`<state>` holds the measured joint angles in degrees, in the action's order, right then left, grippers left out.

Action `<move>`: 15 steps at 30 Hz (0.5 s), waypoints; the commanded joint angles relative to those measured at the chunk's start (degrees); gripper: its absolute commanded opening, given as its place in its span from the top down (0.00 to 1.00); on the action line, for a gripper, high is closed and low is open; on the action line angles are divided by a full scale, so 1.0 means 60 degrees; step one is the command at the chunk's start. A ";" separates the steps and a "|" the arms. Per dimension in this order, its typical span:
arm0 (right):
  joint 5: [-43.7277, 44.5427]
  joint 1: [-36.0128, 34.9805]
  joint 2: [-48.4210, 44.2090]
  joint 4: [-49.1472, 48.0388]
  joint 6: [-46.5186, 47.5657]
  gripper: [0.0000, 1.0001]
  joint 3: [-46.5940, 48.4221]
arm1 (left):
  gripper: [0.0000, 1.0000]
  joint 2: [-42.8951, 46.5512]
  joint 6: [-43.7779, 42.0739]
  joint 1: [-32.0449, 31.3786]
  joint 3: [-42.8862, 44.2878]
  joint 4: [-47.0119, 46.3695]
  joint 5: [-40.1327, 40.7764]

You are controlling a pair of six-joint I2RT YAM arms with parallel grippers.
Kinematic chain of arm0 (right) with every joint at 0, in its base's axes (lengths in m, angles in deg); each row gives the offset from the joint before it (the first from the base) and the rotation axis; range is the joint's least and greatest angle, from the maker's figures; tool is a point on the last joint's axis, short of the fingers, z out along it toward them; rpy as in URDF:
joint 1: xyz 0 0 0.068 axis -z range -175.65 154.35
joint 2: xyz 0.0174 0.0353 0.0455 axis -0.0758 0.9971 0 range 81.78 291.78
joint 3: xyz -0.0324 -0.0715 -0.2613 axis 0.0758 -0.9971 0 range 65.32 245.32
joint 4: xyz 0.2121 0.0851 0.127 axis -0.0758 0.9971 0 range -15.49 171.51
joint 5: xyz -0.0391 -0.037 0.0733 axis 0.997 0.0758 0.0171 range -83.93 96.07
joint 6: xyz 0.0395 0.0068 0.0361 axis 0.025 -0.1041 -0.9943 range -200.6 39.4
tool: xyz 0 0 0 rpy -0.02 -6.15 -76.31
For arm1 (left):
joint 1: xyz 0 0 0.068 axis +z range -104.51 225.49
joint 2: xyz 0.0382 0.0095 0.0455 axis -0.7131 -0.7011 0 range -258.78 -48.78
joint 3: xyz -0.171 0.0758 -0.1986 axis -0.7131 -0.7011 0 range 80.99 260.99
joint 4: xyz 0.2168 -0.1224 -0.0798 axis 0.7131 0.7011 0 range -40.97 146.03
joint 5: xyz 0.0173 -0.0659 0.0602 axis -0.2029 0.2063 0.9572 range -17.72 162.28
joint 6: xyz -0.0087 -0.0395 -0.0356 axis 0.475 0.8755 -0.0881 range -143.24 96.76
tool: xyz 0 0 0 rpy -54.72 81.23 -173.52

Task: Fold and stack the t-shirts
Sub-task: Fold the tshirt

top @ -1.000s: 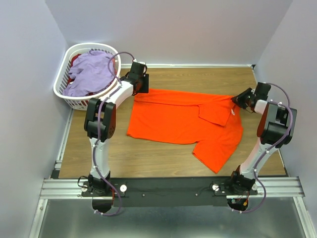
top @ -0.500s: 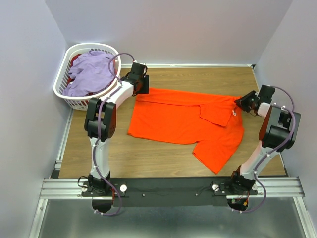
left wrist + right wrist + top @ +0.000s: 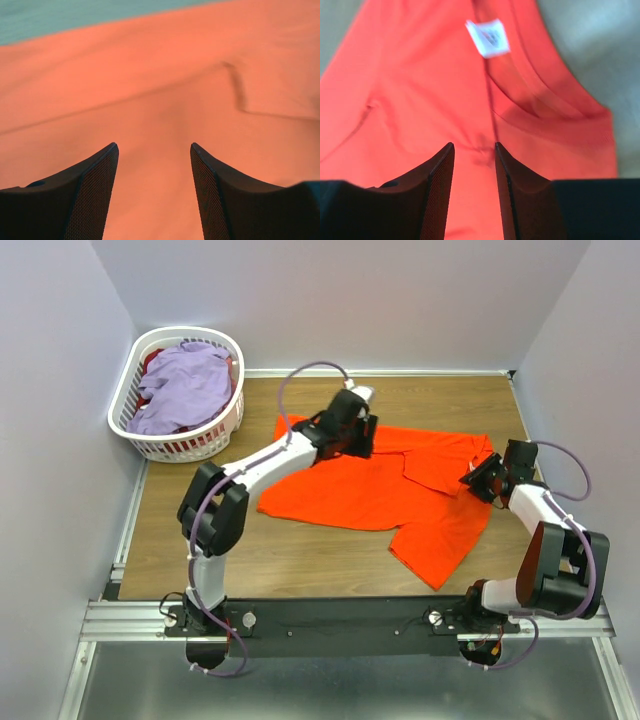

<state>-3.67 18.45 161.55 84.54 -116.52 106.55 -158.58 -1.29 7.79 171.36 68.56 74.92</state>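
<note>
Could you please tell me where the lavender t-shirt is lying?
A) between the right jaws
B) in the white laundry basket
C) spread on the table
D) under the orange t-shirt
B: the lavender t-shirt is heaped inside the white laundry basket, apart from the orange t-shirt.

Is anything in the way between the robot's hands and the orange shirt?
No, nothing visible. The left hand and right hand are both open over the orange t-shirt, with only its cloth showing between their fingers. The basket stands away in the far left corner.
</note>
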 commanded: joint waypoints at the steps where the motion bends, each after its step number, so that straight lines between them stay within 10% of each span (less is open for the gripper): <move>1: 0.0672 0.0036 -0.0535 0.0893 -0.0004 0.52 -0.0382 | 0.32 -0.0537 0.0852 -0.1039 0.0420 -0.0413 -0.0951; 15: -0.0852 0.0036 0.0342 0.0088 -0.0444 0.54 -0.0778 | 0.36 -0.3159 0.2126 -0.2009 0.2560 -0.1409 -0.1230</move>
<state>-5.99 18.50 161.66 87.07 -118.32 102.70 -174.08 8.57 -4.36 182.99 62.39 68.82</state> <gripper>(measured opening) 0.467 0.652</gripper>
